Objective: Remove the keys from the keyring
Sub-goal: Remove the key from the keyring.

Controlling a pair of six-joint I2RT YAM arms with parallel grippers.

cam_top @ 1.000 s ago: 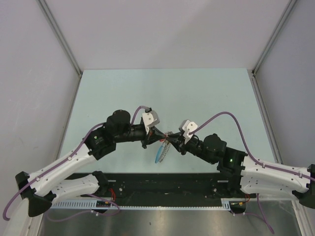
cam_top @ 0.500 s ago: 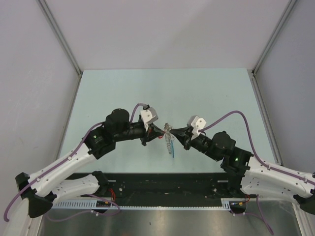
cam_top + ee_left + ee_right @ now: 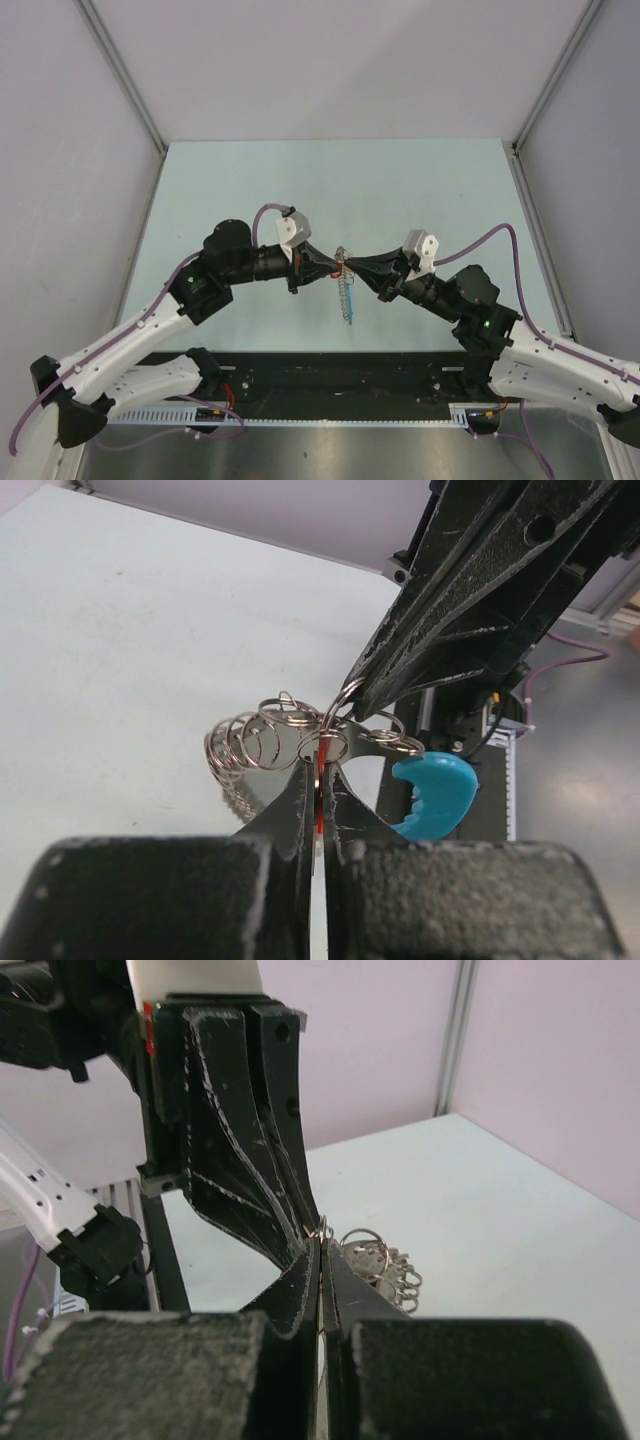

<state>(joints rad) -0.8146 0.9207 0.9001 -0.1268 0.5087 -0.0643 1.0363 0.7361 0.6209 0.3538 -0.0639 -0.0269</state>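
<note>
Broadly, a pale mint-green surface, matte and smooth, fills the top view between plain grey walls. The left arm comes in from 7 o'clock and the right arm from 5 o'clock. Both are built of glossy white shells and black rounded joints, and they bend inward until their tips meet near the middle of the surface.

The left claw is a pair of long black tapered fingers with a scuffed, grainy finish. They are pressed together, pinching the key, which shows only as a thin red sliver in the slit between them. The right claw, with the same worn wedge shape, reaches into the left wrist view from 1 o'clock. Its fingers are closed too, nipping one thin wire loop of the keyring at their very point.

The two claw tips are almost touching. From the top the keyring dangles from that meeting point toward 6 o'clock as a narrow silvery string.

Close up, it is a run of small, bright, overlapping wire rings. They fan out like a slack spring toward 9 o'clock of the pinched key.

At 4 o'clock of the key sits the blue arc, a chunky crescent of smooth plastic with a scalloped inner edge.
</note>
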